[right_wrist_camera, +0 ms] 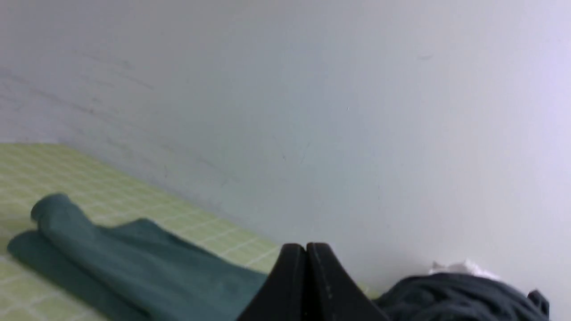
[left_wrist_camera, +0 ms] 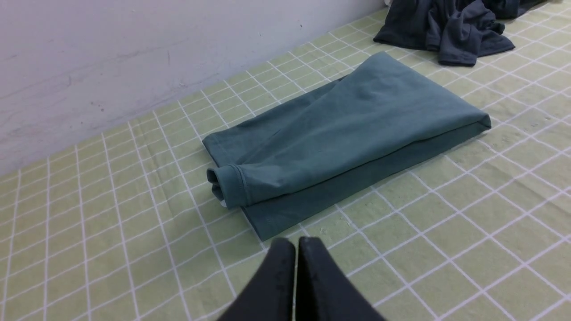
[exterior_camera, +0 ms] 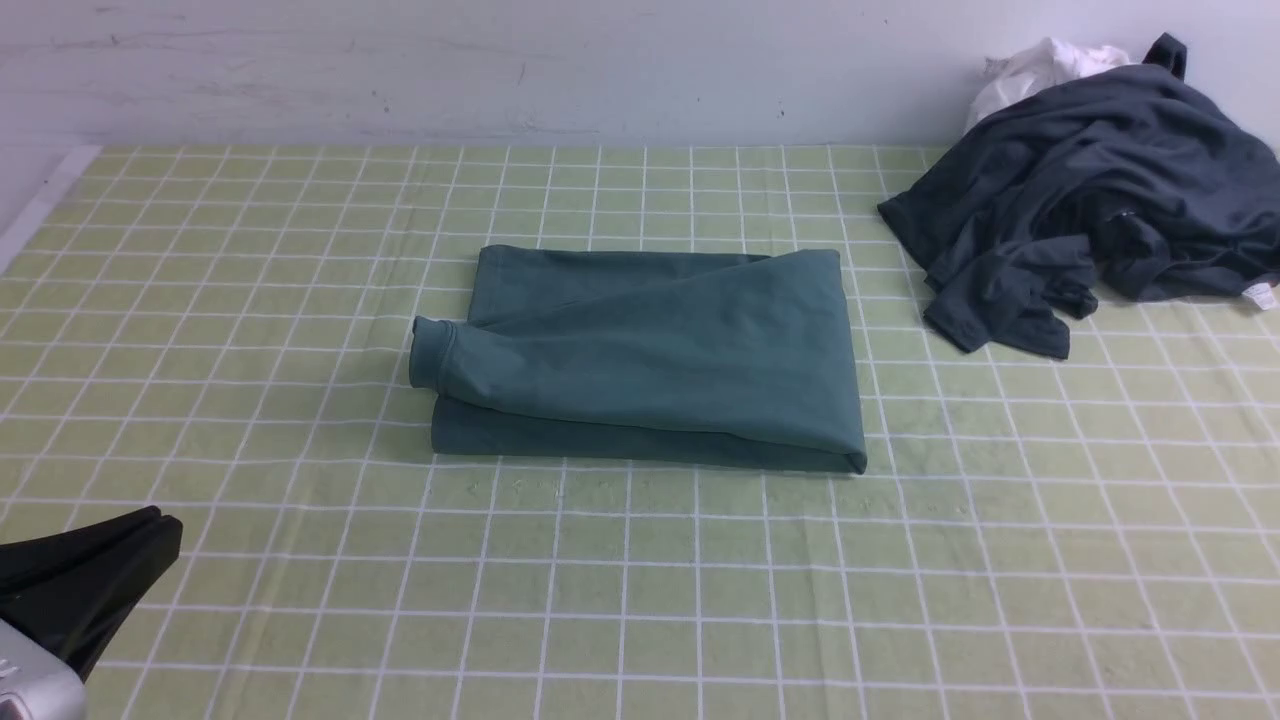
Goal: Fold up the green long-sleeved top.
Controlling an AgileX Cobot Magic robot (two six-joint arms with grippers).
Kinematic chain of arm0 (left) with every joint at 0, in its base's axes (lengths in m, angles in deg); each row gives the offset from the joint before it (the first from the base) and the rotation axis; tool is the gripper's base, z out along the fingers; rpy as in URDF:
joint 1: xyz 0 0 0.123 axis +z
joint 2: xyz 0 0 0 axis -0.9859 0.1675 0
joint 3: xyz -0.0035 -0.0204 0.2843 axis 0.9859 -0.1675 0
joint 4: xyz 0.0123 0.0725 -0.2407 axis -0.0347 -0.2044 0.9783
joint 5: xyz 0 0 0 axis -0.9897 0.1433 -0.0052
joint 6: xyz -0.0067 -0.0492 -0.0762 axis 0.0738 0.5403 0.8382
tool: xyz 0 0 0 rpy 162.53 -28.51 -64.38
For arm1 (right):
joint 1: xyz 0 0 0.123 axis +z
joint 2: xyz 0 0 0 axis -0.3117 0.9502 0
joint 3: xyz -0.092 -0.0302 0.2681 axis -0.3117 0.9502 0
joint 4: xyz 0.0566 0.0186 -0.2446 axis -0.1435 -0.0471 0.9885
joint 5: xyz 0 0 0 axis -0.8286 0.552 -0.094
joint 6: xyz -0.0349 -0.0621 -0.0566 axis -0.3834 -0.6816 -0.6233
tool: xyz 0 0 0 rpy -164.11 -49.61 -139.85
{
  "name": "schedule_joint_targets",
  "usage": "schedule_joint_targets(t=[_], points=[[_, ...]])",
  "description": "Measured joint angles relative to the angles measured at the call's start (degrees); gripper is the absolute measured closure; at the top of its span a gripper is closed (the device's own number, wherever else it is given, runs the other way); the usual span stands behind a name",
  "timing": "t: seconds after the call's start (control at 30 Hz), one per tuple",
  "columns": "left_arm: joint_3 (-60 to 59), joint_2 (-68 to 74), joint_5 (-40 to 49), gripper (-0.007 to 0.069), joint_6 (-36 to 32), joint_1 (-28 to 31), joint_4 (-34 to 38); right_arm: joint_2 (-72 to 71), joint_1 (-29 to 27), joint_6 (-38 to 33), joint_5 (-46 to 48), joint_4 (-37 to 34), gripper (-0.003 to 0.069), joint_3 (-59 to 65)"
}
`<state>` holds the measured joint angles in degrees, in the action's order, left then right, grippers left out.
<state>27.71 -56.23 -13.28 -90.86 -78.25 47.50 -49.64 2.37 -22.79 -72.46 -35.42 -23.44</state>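
Note:
The green long-sleeved top (exterior_camera: 650, 355) lies folded into a flat rectangle in the middle of the checked tablecloth, one cuffed sleeve (exterior_camera: 432, 352) laid across its top and poking out at the left. It also shows in the left wrist view (left_wrist_camera: 343, 138) and the right wrist view (right_wrist_camera: 134, 258). My left gripper (exterior_camera: 165, 530) is at the near left corner, shut and empty, well short of the top; its tips show in the left wrist view (left_wrist_camera: 296, 243). My right gripper (right_wrist_camera: 306, 246) is shut and empty, raised, out of the front view.
A dark charcoal-grey garment (exterior_camera: 1090, 190) lies crumpled at the far right, a small white cloth (exterior_camera: 1040, 70) behind it against the wall. The same garment shows in the left wrist view (left_wrist_camera: 446, 26) and right wrist view (right_wrist_camera: 459, 296). A white wall (exterior_camera: 500, 60) borders the table's far edge.

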Motion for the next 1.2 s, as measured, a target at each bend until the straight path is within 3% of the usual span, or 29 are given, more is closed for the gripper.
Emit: schedule_joint_targets(t=[0.27, 0.4, 0.5, 0.77, 1.2], points=[[0.0, 0.0, 0.0, 0.0629, 0.0, 0.0, 0.0, -3.7, -0.5, 1.5, 21.2, -5.2, 0.0669, 1.0], [0.0, 0.0, 0.2, 0.0629, 0.0, 0.0, 0.0, -6.2, -2.2, 7.1, 28.2, -7.3, 0.0669, 1.0], [0.0, 0.0, 0.6, 0.0629, 0.0, 0.0, 0.0, -9.4, -6.7, 13.5, 32.8, -7.5, 0.0669, 1.0], [0.0, 0.0, 0.9, 0.0629, 0.0, 0.0, 2.1, -13.3, -16.9, 17.9, 34.4, -7.4, 0.0669, 1.0], [0.0, 0.0, 0.9, 0.0629, 0.0, 0.0, 2.2, -13.3, -17.6, 18.0, 34.5, -7.3, 0.0669, 1.0]])
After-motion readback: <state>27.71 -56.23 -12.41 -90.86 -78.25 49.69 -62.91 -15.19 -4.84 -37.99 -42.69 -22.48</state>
